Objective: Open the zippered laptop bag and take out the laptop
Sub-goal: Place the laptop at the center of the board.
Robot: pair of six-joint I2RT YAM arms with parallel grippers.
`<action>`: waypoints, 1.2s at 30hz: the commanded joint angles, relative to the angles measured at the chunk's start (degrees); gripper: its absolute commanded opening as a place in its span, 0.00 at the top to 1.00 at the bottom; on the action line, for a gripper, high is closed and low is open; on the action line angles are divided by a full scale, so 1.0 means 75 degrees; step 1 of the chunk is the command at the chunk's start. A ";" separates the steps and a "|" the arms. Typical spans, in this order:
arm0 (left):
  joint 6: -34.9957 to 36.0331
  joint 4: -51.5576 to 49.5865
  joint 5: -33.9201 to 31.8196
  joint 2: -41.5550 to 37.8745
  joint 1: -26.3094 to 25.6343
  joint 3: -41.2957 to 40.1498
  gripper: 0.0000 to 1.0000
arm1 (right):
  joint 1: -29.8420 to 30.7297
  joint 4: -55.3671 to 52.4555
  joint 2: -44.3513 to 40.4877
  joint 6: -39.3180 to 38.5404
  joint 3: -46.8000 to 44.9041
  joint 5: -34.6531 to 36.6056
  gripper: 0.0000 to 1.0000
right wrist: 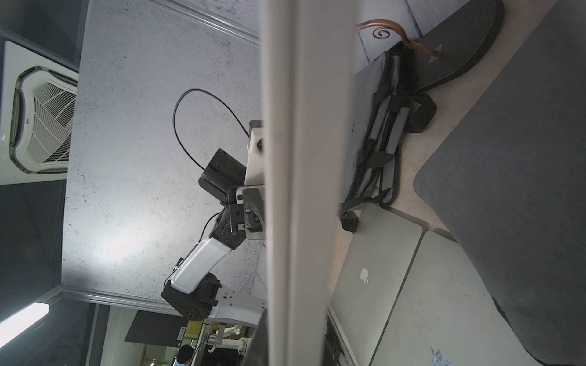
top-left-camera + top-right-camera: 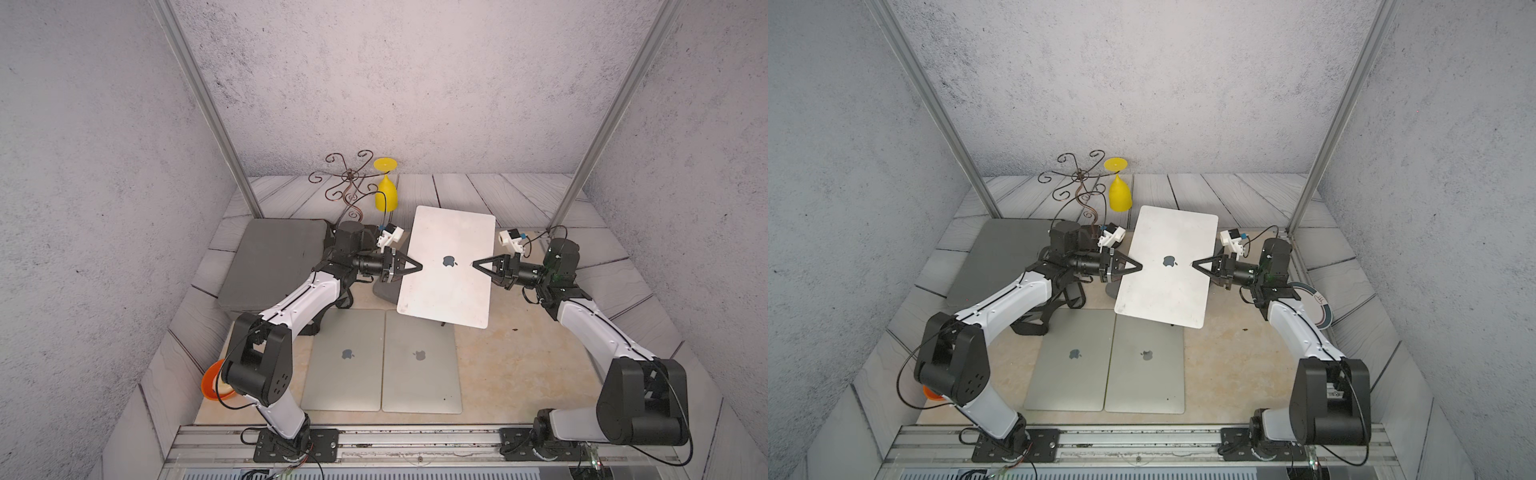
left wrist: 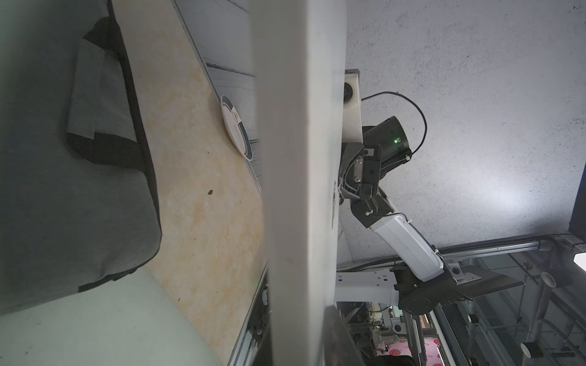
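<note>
A white laptop (image 2: 449, 266) with its lid closed hangs tilted above the table in both top views. My left gripper (image 2: 419, 266) is shut on its left long edge and my right gripper (image 2: 476, 264) is shut on the opposite edge. In each wrist view the laptop's edge (image 3: 298, 158) (image 1: 301, 158) runs between dark fingers. A grey laptop bag (image 3: 79, 206) with black trim lies on the table under the laptop. Only its corner (image 2: 384, 293) shows in a top view.
Two closed silver laptops (image 2: 345, 361) (image 2: 419, 361) lie side by side at the front. A second grey bag (image 2: 274, 262) with black straps lies at the left. Behind stand a wire stand (image 2: 351, 183) and an upturned yellow glass (image 2: 386, 195). An orange bowl (image 2: 214, 384) and a plate (image 2: 1312, 305) sit by the side walls.
</note>
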 commanded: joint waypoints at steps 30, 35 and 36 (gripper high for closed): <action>-0.1292 0.4146 -0.2792 -0.2085 -0.1506 -0.3994 1.00 | -0.0407 -0.7256 -0.1722 -0.5394 0.1409 0.4828 0.27; -0.1205 0.4384 -0.3729 -0.2300 -0.2177 -0.4599 1.00 | -0.0404 -0.6849 -0.2324 -0.4961 0.0843 0.4925 0.25; -0.1171 0.4397 -0.3996 -0.2339 -0.2293 -0.4713 1.00 | -0.0402 -0.6787 -0.2424 -0.4872 0.0736 0.4950 0.23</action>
